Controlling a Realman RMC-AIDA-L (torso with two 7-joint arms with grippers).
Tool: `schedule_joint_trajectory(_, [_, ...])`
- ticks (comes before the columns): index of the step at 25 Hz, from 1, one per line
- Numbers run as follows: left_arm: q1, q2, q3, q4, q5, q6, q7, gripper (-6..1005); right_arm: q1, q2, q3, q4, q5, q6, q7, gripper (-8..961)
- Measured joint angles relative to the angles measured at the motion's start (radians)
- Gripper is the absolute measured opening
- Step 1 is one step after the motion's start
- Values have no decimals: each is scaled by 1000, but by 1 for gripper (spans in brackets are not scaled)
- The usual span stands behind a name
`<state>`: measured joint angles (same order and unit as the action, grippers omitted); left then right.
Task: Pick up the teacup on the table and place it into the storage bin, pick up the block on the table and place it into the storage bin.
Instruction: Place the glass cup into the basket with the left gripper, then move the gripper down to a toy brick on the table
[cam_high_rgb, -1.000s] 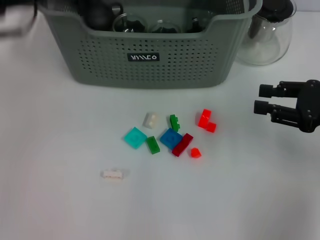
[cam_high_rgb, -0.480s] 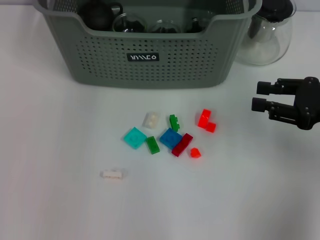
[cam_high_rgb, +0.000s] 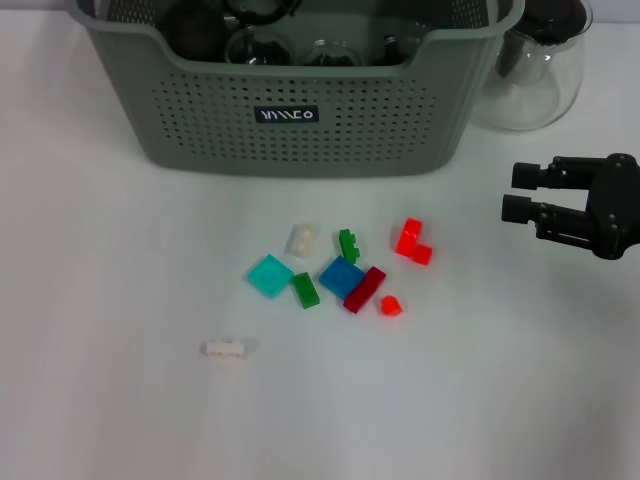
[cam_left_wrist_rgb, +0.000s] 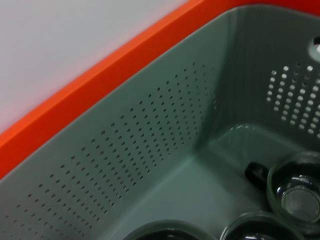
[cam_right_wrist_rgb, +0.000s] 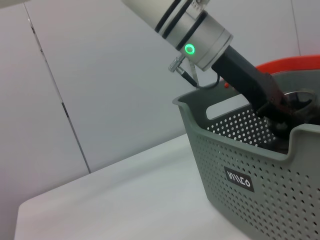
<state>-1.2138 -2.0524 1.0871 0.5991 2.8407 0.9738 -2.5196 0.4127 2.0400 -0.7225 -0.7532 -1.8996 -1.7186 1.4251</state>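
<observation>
1. Since the earlier head views the left arm, first a dark blur at the far left corner, has gone over the storage bin (cam_high_rgb: 300, 95); the right claw (cam_high_rgb: 517, 194) has drifted slightly farther and stayed open. The blocks have not shifted.

2. Head view. The bin stands at the far side of the tabletop (cam_high_rgb: 100, 300), with dark glass cups inside it. The blocks lie scattered nearer than the bin's front wall: a bright red block (cam_high_rgb: 411, 240), dark red (cam_high_rgb: 365, 289), blue (cam_high_rgb: 341, 276), cyan (cam_high_rgb: 270, 275), two green, a whitish one (cam_high_rgb: 301, 239), a small red piece (cam_high_rgb: 390, 306) and a white block (cam_high_rgb: 226, 349) apart at the near left. The right claw hovers with its jaws moderately spread and empty, to the right of the cluster and slightly farther. The bright red block lies nearest it, to its left and a little nearer, so the right arm is judged better placed. That block is L-shaped, its longer limb running roughly near-far.

3. Left wrist view. Only the bin's inside shows: the perforated wall (cam_left_wrist_rgb: 150, 150), an orange edge beyond it, and glass teacups (cam_left_wrist_rgb: 295, 192) on the floor. Whether the left claw is spread or closed cannot be told.

4. Right wrist view. The left arm (cam_right_wrist_rgb: 200, 37) reaches down into the bin (cam_right_wrist_rgb: 235, 175); its claw is hidden behind the rim.
</observation>
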Motion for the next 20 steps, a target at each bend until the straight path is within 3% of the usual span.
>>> schedule_joint_trajectory(8, [3,-8,29,-67,9,-70,3,130,4,0,0,0,-5,4,12,489])
schedule_joint_trajectory(14, [5,-12,27,-42,13,-76,-2,168,5,-4,0,0,-6,6,17,488])
schedule_joint_trajectory(18, [83,-37,-27,164,-2,20,4,265,6,-5,0,0,-5,6,17,488])
schedule_joint_trajectory(20, [168,-58,-75,393,-70,122,30,343,9,-6,1,0,-3,4,19,488])
